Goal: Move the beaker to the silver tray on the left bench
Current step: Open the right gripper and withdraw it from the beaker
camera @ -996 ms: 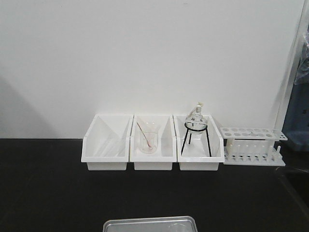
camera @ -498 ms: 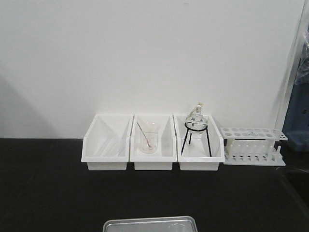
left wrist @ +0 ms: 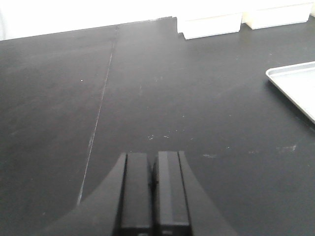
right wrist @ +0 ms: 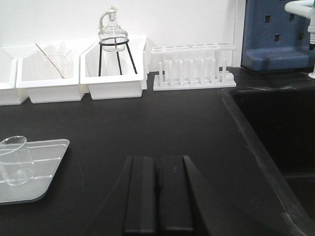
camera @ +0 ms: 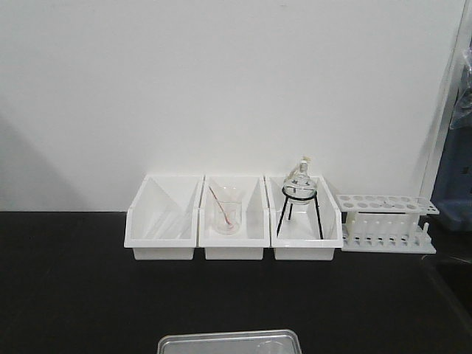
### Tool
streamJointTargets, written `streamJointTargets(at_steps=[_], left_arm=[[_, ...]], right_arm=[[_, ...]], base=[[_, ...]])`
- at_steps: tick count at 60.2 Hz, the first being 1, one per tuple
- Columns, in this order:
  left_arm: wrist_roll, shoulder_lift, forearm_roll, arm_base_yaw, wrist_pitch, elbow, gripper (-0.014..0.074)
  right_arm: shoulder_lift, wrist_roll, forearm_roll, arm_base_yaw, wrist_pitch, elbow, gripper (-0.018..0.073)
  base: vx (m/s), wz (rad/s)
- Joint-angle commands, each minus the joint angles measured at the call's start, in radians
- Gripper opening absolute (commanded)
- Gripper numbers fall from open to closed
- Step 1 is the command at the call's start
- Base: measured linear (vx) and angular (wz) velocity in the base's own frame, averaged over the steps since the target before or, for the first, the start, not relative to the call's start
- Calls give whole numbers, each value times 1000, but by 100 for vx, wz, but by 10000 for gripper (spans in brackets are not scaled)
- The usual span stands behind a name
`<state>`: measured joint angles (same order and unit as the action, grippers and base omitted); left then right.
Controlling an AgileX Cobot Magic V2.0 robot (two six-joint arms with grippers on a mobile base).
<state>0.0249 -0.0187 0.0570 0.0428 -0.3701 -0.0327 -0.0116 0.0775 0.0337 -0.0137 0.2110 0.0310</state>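
The small clear beaker (right wrist: 15, 160) stands upright inside the silver tray (right wrist: 47, 157) at the left of the right wrist view. The tray's far rim shows at the bottom of the front view (camera: 230, 342) and its corner at the right of the left wrist view (left wrist: 295, 83). The tray lies on the black bench top (camera: 74, 295) below the white wall. My right gripper (right wrist: 157, 160) is shut and empty, low over the bench, to the right of the tray. My left gripper (left wrist: 153, 156) is shut and empty, over bare bench left of the tray.
Three white bins (camera: 234, 217) stand by the wall; the middle one holds a beaker with a thin rod (camera: 227, 210), the right one a flask on a black tripod (camera: 300, 195). A white test tube rack (camera: 385, 221) stands to their right. A black sink (right wrist: 280, 142) opens at the right.
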Motion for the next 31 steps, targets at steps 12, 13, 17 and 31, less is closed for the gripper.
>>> streamJointTargets(at_steps=[12,13,17,31], left_arm=[[-2,-7,-3,8,75,-20,1],[-2,-7,-3,8,75,-20,1],[-2,-7,-3,8,75,-20,1],[-2,-7,-3,8,75,-20,1]], right_arm=[[-12,-10,-5,6,-94,5,-11],[-12,-10,-5,6,-94,5,-11],[-12,-10,-4,6,-94,6,-11],[-12,-10,-4,6,-94,6,-11]], base=[[0,0],[0,0],[0,0],[0,0]])
